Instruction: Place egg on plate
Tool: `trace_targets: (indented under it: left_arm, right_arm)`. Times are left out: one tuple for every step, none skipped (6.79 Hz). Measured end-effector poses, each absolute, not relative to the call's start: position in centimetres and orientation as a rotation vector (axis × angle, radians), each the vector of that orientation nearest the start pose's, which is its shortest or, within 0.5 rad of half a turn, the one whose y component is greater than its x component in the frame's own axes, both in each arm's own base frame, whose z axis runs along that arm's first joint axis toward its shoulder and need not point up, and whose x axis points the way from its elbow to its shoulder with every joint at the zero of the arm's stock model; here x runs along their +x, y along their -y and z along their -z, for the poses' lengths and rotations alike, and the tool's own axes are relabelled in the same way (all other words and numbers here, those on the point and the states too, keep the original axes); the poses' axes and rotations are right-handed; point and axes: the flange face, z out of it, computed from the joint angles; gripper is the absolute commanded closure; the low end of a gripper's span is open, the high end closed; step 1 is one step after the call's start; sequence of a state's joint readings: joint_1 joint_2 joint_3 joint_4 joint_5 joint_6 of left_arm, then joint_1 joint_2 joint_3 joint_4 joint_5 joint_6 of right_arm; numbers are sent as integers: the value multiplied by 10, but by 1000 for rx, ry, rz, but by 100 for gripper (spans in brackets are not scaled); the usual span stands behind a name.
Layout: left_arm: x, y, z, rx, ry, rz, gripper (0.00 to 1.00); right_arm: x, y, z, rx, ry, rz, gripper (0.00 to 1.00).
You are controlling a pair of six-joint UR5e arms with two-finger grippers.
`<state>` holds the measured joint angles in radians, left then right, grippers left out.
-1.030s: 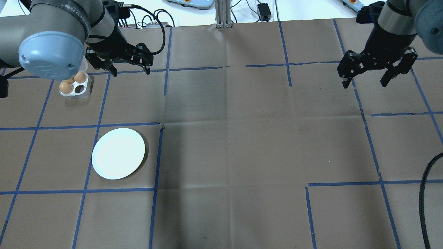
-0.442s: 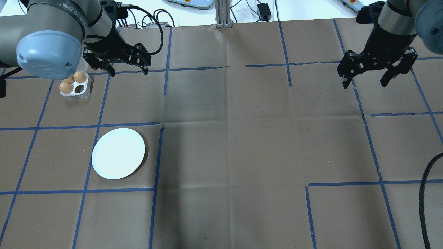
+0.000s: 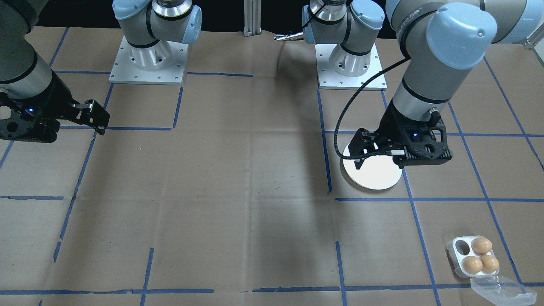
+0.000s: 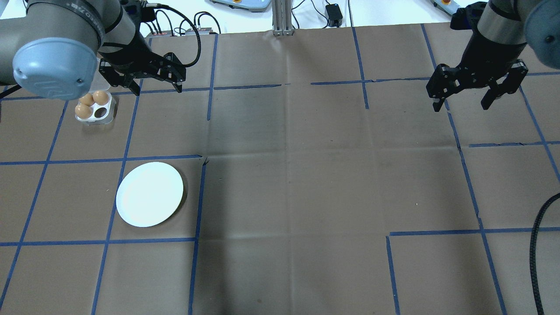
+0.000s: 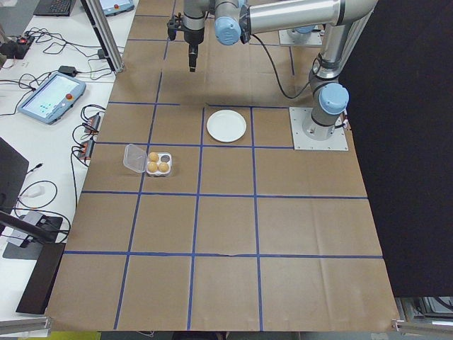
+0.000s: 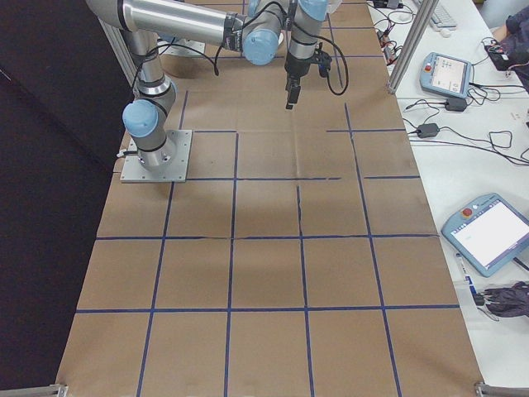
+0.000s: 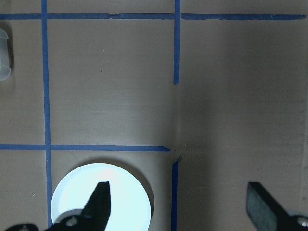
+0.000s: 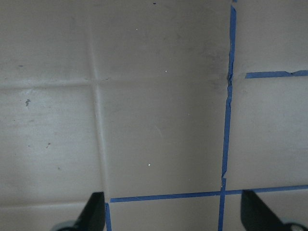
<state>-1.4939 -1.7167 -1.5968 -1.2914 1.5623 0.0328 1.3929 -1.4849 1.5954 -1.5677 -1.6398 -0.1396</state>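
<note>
Three brown eggs (image 4: 86,99) (image 3: 481,245) sit in a square white tray (image 4: 106,114) (image 3: 461,246) with one cup bare, at the far left of the table. The round white plate (image 4: 149,194) (image 3: 376,178) (image 7: 120,190) lies bare nearer the robot. My left gripper (image 4: 157,89) (image 3: 378,163) (image 7: 178,207) hangs open and holds nothing, above the table just right of the tray. The left wrist view looks down on the plate. My right gripper (image 4: 461,106) (image 8: 173,211) is open over bare paper at the far right.
The tray's clear lid (image 3: 501,290) lies open on its far side. Brown paper with blue tape lines (image 4: 205,87) covers the table. A black cable (image 4: 536,245) hangs at the right edge. Cables and pendants lie beyond the far edge.
My left arm has shifted left, carrying the open gripper closer to the egg tray. The right arm, the eggs and the plate have not moved.
</note>
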Motion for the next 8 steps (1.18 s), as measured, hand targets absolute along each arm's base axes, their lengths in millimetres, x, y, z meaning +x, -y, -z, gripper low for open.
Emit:
trace_targets:
  left_arm:
    - [-53,569,-425,-113,-3132,160,0]
    - [-8,572,-418,-148,-3126,144,0]
    - [33,575,-409,-178,-3124,124,0]
    - [72,580,-391,-207,-3126,95,0]
    - [104,592,-365,-227,-3121,98,0]
    - [136,611,-334,-238,-3104,142,0]
    - [158,630,-302,-249,-3090,173,1]
    - [172,646,-277,-244,-3078,182,1]
  right_arm:
    - [33,528,-433,55,-3185,-196,0]
    - [33,528,-433,55,-3185,-196,0]
    - [33,528,-433,55,-3185,-196,0]
    - [33,528,-433,55,-3185,-196,0]
    - [33,528,-433,55,-3185,-196,0]
    - [33,528,-433,55,-3185,-196,0]
    - [33,528,-433,55,-3185,-196,0]
    - [33,528,-433,55,-3186,-197,0]
